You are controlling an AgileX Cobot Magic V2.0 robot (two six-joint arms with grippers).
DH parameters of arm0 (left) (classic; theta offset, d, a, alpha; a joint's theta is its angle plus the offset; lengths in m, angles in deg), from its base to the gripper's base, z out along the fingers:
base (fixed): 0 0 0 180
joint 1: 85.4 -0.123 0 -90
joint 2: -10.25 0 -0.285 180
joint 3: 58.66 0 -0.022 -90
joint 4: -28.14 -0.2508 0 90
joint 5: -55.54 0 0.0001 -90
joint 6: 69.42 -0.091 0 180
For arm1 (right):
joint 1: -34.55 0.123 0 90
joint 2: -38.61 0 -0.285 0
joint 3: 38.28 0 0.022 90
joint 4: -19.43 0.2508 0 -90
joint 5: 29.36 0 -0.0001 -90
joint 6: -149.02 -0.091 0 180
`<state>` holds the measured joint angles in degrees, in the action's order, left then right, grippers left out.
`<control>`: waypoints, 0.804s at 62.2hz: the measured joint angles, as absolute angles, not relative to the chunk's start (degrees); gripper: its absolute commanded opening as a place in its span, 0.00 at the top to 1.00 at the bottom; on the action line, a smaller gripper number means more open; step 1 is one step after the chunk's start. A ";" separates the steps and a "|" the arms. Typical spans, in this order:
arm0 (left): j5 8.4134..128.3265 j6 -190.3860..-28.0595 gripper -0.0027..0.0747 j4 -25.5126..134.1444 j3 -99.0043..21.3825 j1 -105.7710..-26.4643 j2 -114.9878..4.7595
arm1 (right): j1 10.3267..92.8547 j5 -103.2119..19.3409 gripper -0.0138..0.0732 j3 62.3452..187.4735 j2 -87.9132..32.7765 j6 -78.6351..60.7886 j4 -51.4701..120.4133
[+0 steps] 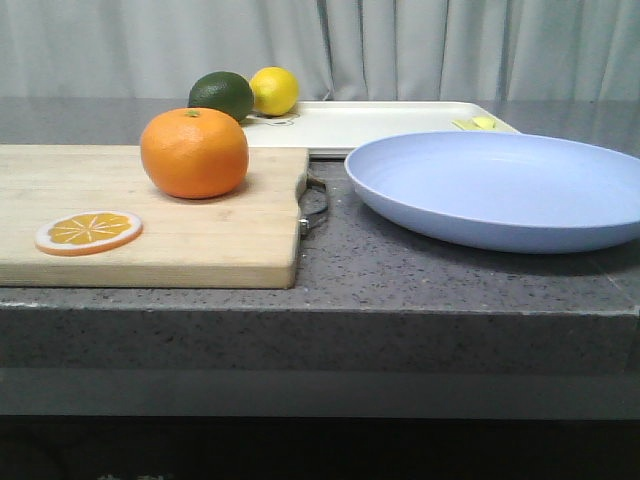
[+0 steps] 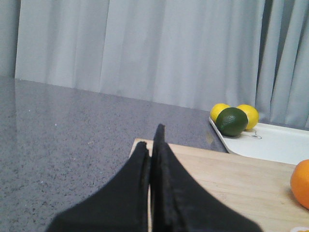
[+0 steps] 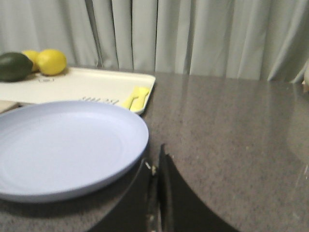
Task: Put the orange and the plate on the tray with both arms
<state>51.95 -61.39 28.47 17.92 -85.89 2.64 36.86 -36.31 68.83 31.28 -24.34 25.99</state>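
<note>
A: Since the front view shows no arm, where do the things lie?
B: The orange [image 1: 194,152] sits on the board [image 1: 150,215] at 9 o'clock; the plate [image 1: 500,188] rests on the counter at 3; the tray [image 1: 370,125] lies behind both, at 12.

A: And the left wrist view?
B: The left gripper [image 2: 152,145] is closed and empty over the board's edge. The orange, bright and round, is off at 4 o'clock, well apart. This arm looks nearer to it.

A: The right wrist view?
B: The right gripper [image 3: 157,166] is closed and empty, just beside the rim of the plate, which is pale blue, shallow and wide, at 9 o'clock.
</note>
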 measured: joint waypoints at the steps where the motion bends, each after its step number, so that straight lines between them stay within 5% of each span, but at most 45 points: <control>1: 51.95 -61.39 0.99 28.14 17.63 -85.89 2.64 | 36.86 -36.65 0.91 69.54 31.28 -24.34 25.99; 24: 58.75 -61.39 0.99 22.03 -0.38 -85.89 -18.55 | 36.86 -43.26 0.91 91.96 8.00 -24.34 26.46; 40: 58.10 -61.39 0.99 22.03 -4.26 -85.89 -30.23 | 36.86 -43.39 0.90 96.26 -1.80 -24.34 27.38; 50: 56.90 -61.39 0.99 22.03 -4.26 -85.89 -30.50 | 36.86 -43.50 0.74 96.29 -1.79 -24.34 27.38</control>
